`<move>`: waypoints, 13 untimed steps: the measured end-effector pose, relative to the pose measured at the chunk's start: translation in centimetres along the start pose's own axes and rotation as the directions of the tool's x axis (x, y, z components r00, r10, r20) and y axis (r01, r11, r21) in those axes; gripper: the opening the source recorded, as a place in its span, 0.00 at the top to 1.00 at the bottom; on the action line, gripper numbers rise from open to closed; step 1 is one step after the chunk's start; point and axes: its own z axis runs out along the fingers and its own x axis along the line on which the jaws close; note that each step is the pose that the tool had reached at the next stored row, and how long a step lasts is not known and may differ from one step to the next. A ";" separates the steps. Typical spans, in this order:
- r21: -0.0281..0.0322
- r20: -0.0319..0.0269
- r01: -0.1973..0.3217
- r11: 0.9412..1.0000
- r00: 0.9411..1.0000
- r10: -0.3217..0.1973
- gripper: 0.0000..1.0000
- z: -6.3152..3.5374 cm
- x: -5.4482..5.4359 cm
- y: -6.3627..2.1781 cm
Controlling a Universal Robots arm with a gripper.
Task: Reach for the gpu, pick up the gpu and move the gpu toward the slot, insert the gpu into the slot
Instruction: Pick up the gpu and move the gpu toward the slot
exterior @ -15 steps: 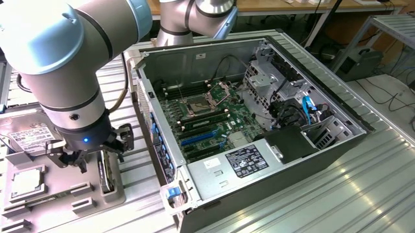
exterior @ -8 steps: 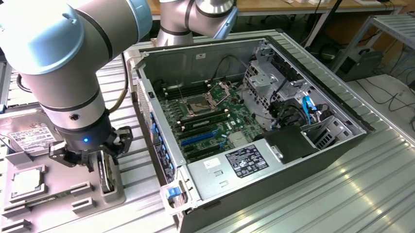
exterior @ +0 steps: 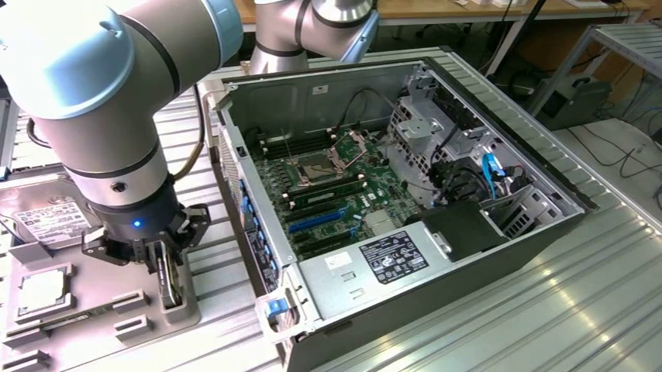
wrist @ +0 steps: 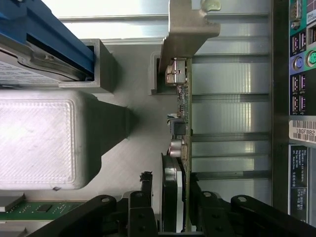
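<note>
Parted roughly halfway, with the black fingers (wrist: 144, 202) of the gripper (wrist: 170, 192) set one to each flat face of the gpu (wrist: 183, 106). Close against the bare side of the card, perhaps touching; apparently a thin gap left on the side with the round cooler (wrist: 170, 180), so no firm clamp to be made out. Standing upright on its long edge in a grey holder (exterior: 182, 307), at the edge of the fixture plate (exterior: 114, 341) that faces the computer case (exterior: 486, 256), with the silver bracket (wrist: 190, 29) at the end away from the fingers. Hanging straight down over the card at the exterior view's left, on the pale blue-and-grey arm (exterior: 93, 101). Farther across the same plate: a hard drive (exterior: 42, 215) with a white label toward the plate's upper edge in the exterior view, and a square processor chip (exterior: 42, 291) nearer the middle. Just beside the plate, on the ridged metal tabletop (exterior: 579, 310), the case lying open on its side, green motherboard (exterior: 342, 190) facing up. Well apart from the card, the slot (exterior: 315, 223), long and blue, among similar black connectors between the processor socket (exterior: 321, 164) and the labelled silver power supply (exterior: 388, 260).
</note>
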 end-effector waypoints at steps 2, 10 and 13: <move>0.000 0.000 0.000 1.000 1.000 0.000 0.61 0.00 0.0 0.00; 0.000 0.000 0.000 1.000 1.000 0.000 0.69 0.00 0.0 0.00; 0.000 0.000 0.000 1.000 1.000 0.000 0.71 0.00 0.0 0.00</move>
